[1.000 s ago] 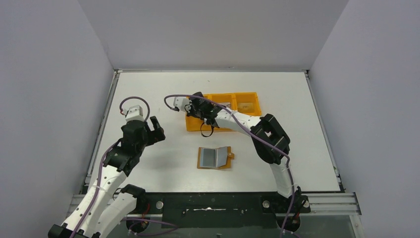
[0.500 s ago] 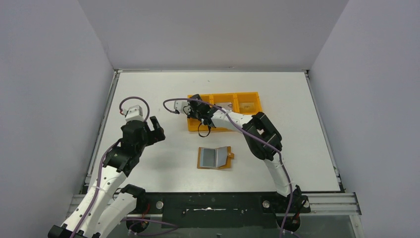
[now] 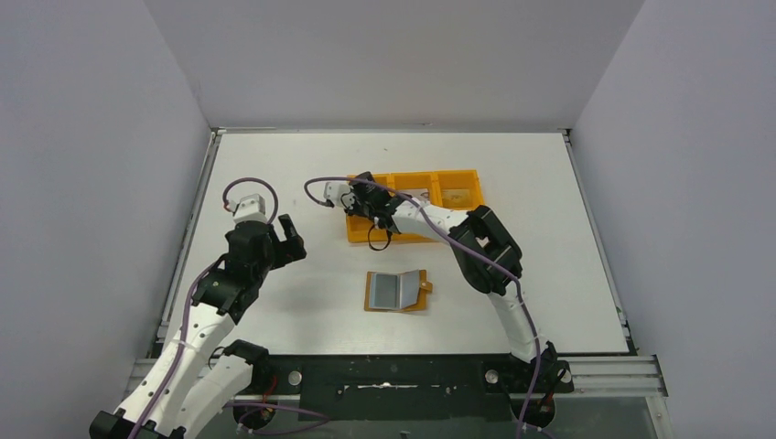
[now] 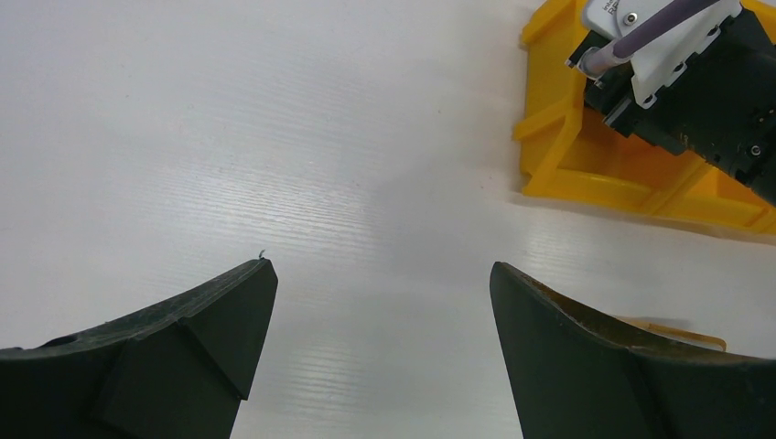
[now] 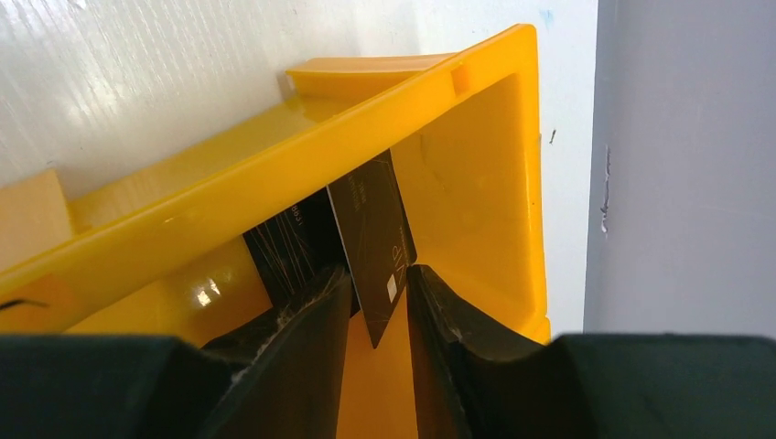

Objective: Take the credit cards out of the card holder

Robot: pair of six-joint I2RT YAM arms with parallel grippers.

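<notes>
- Currently, right gripper (image 5: pixel 380 274): jaws slightly parted around dark credit card (image 5: pixel 366 219) inside orange tray (image 5: pixel 476 183).
- Left gripper (image 4: pixel 382 267): wide open, empty.
- Card holder (image 3: pixel 395 291) lies open on worktop (image 3: pixel 549 183).

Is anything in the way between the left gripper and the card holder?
Nothing visible. Only bare table lies between the left gripper and the card holder; the right gripper is away in the tray.

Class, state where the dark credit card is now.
Right wrist view: the dark card stands between the fingers of the right gripper, inside the left-end compartment of the orange tray.
</notes>
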